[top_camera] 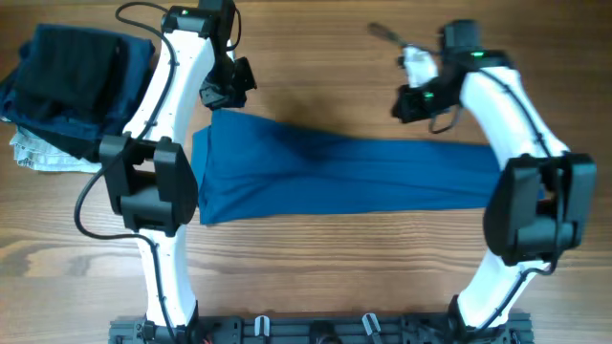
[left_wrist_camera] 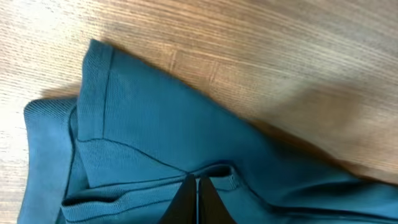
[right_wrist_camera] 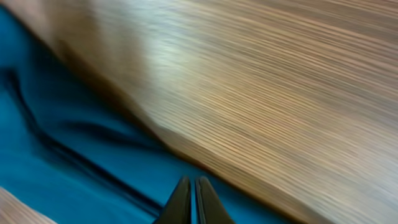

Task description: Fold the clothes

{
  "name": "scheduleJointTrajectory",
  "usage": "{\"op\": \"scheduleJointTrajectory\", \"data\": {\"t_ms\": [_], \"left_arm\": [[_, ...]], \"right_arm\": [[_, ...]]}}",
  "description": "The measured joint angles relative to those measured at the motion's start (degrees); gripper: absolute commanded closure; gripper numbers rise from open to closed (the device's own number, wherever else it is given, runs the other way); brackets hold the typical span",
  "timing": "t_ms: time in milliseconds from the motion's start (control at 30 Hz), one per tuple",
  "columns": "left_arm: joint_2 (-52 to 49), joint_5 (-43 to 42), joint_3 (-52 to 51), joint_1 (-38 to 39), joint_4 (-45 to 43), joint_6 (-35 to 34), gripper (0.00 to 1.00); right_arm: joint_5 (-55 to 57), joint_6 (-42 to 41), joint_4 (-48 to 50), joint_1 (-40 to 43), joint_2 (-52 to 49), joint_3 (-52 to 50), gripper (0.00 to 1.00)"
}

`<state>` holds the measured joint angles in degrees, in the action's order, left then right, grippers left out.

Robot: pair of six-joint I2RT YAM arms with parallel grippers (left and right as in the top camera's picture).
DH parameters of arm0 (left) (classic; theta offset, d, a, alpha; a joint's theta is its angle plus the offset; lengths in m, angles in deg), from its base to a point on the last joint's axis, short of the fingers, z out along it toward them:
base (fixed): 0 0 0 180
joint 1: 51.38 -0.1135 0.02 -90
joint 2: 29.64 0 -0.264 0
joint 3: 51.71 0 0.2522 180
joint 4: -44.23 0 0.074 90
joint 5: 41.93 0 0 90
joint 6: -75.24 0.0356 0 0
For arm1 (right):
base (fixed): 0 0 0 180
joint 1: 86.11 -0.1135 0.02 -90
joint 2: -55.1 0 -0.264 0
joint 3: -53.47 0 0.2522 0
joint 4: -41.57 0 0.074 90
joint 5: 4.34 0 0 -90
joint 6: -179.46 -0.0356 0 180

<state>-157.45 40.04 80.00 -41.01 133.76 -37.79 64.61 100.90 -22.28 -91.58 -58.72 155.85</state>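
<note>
Surfaces: matt cloth on a low-sheen wooden top.
Large mid-blue short-sleeved T-shirt [top_camera: 344,177]: soft fine-knit cloth, matt, with ribbed texture along the hems in the left wrist view. Brown wooden table [top_camera: 316,277]: smooth, straight visible grain, slight sheen. White arm shells [top_camera: 182,57]: smooth glossy plastic; black joint housings [top_camera: 153,186] are duller. Dark navy and black folded garments [top_camera: 67,76]: matt cloth. Small whitish-grey cloth [top_camera: 38,153]: crinkled.

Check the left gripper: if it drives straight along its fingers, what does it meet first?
The blue T-shirt: its folded hem lies right ahead of the shut left gripper. Bare table comes only beyond the cloth. Depth is unclear, so it may be touching.
</note>
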Motion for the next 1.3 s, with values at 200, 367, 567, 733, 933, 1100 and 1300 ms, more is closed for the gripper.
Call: {"op": "scheduleJointTrajectory", "data": {"t_ms": [200, 367, 567, 733, 933, 1100, 1300], "left_arm": [[0.0, 5.9, -4.3, 0.8, 3.5, 0.0, 0.96], [-0.1, 6.9, -13.5, 0.5, -0.8, 0.0, 0.96], [-0.1, 7.3, -14.3, -1.3, -4.6, 0.0, 0.96], [-0.1, 7.3, -14.3, -1.6, -3.9, -0.5, 0.96], [-0.1, 7.3, -18.1, -1.1, -2.6, -0.5, 0.96], [0.5, 7.3, -23.5, -1.0, -7.2, -1.7, 0.96], [1.9, 7.8, -24.7, -1.0, -19.3, 0.0, 0.96]], "right_arm": [[9.7, -4.9, 2.7, -3.3, -1.1, -0.4, 0.96], [12.9, -6.0, 1.8, 0.8, -1.1, -0.4, 0.96], [10.1, -5.4, 0.4, 3.8, -1.1, -0.4, 0.96], [-0.1, -0.3, -1.6, 1.6, -1.2, -0.4, 0.96], [3.5, 0.7, 1.1, -1.1, -1.3, -3.9, 0.96], [5.5, 0.8, 2.6, -0.7, -1.4, -4.1, 0.85], [10.6, -1.4, 3.3, -0.2, -1.4, -4.1, 0.81]]}}
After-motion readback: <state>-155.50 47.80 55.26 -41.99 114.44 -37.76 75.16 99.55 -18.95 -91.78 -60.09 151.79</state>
